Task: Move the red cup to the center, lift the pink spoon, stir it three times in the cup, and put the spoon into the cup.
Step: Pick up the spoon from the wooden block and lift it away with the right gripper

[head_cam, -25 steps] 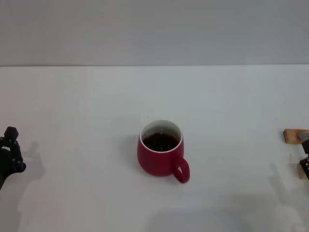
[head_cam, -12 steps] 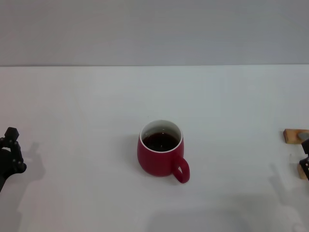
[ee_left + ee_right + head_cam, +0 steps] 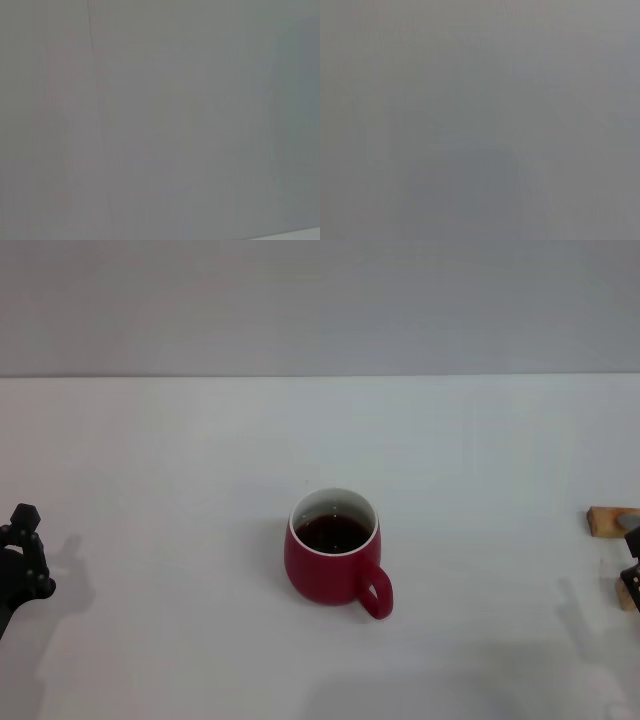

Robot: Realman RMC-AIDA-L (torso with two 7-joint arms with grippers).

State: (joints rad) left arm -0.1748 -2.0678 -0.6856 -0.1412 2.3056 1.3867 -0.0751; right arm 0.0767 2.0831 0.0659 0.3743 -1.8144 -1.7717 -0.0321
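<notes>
The red cup (image 3: 335,558) stands upright near the middle of the white table (image 3: 180,460), its handle turned toward me and to the right. Dark liquid fills its white inside. The pink spoon is out of view. My left gripper (image 3: 20,558) sits low at the left edge of the head view, well away from the cup. At the right edge, only a dark sliver of my right gripper (image 3: 632,560) shows. Both wrist views give nothing but plain grey.
Two tan wooden blocks lie at the right edge, one (image 3: 607,521) just beyond the right gripper and one (image 3: 626,592) beside it. A grey wall (image 3: 320,300) rises behind the table's far edge.
</notes>
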